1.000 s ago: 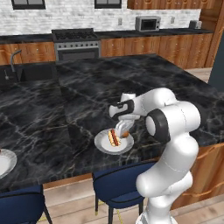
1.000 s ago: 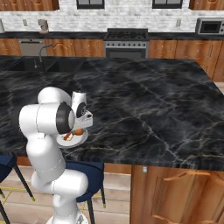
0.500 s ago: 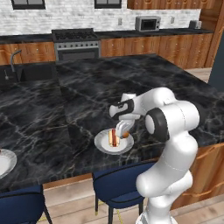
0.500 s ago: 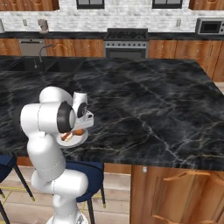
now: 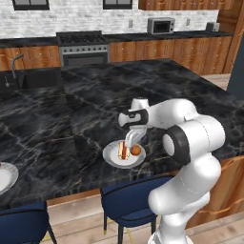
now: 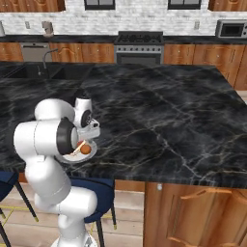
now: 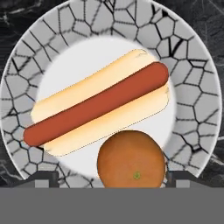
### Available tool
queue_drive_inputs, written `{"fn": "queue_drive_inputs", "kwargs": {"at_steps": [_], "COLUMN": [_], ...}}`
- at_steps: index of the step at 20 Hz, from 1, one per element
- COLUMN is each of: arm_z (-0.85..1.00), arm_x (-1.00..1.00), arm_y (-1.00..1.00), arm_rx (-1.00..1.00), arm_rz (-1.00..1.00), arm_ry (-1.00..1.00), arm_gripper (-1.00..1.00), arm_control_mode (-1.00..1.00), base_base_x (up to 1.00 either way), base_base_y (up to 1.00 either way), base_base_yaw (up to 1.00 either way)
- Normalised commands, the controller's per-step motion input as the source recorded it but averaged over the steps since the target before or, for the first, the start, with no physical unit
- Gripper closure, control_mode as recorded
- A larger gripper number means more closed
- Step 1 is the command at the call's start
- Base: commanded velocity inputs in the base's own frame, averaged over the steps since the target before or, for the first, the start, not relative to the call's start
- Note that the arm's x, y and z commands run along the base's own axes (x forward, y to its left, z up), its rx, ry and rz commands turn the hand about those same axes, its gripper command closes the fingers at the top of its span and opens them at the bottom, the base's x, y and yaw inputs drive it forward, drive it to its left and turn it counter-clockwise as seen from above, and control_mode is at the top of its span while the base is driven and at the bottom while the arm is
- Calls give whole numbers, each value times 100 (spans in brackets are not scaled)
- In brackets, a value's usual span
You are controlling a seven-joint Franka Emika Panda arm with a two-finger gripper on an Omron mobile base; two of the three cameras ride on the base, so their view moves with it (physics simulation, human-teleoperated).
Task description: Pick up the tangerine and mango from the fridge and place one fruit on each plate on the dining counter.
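Gripper (image 7: 112,177): fingers spread wide with the tangerine sitting between the tips, no pad visibly pressing it – it reads as let go, not clamped.
Tangerine (image 7: 131,158): directly under the hand, resting on the near plate right against the hot dog's bun.
Near plate (image 5: 110,158): below the gripper on the dining counter (image 5: 52,128), close to its front edge above a blue stool (image 5: 131,200).
Step in hand: releasing the tangerine onto this plate – as I judge it, the fruit is down and what remains is the retreat.
Doing it well: lift straight up along the hand's own axis so neither fingertip nudges the round fruit; it could roll toward the rim.
Hot dog (image 7: 98,103): just beyond the tangerine from the fingertips, lying across the plate's middle; it takes most of the flat centre and backs the fruit on that side.
Second plate (image 5: 5,175): far out to the gripper's left at the counter's edge, well apart; likely where the mango belongs.
In the way: nothing stands above the hand; the counter around the plate is bare marble.
Farther off: stove (image 5: 82,47) and microwave (image 5: 160,25) on the back wall, well past the gripper.
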Motion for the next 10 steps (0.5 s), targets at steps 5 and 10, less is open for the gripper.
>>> {"fn": "queue_drive_inputs", "kwargs": {"at_steps": [5, 10], "arm_z": [63, 54], "arm_x": [-67, -100], "arm_y": [0, -23], "arm_rx": [-1, 1], "arm_rz": [0, -9], "arm_ry": [-7, -8], "arm_gripper": [-100, -100], "arm_control_mode": [-100, -100], "base_base_x": [0, 0], "base_base_y": [0, 0], "base_base_yaw": [0, 0]}}
